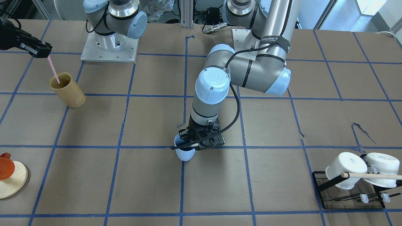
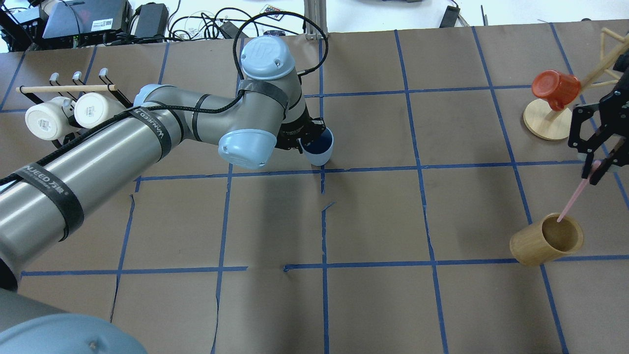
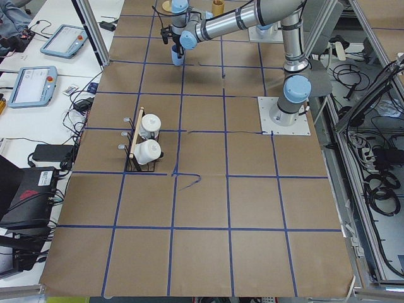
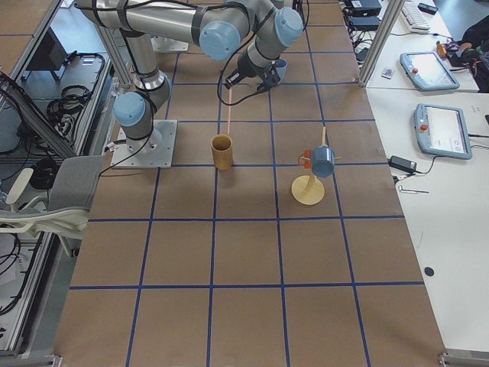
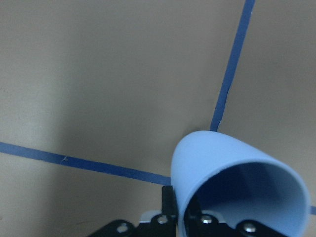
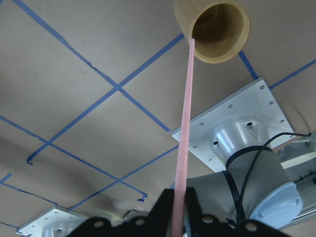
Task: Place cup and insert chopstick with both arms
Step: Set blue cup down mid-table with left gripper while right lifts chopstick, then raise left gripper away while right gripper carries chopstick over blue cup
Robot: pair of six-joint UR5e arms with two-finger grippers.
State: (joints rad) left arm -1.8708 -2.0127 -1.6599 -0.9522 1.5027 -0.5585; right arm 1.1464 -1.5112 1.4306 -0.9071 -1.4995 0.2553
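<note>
Left gripper [image 1: 189,144] clamps the blue cup [image 1: 185,154] by its rim at mid-table. Right gripper [image 1: 44,51] pinches a pink chopstick [image 1: 53,69] over the wooden holder [image 1: 69,93].

Lower tip of the chopstick [image 1: 53,69] is visible at the mouth of the bamboo cup [image 1: 69,92]. Well apart from that cup, the left arm's wrist covers much of the left gripper [image 2: 301,142] and part of the blue cup [image 2: 322,150].

Left arm [image 2: 98,162]: stretched to mid-worktop, wrist turned down.
Left gripper [image 1: 194,141]: fingers clamped across cup [image 1: 185,154] wall.
Right arm [image 4: 164,19]: reaching toward right-hand end of worktop.
Right gripper [image 2: 597,167]: raised, pinching chopstick [image 2: 572,199] top.
</note>
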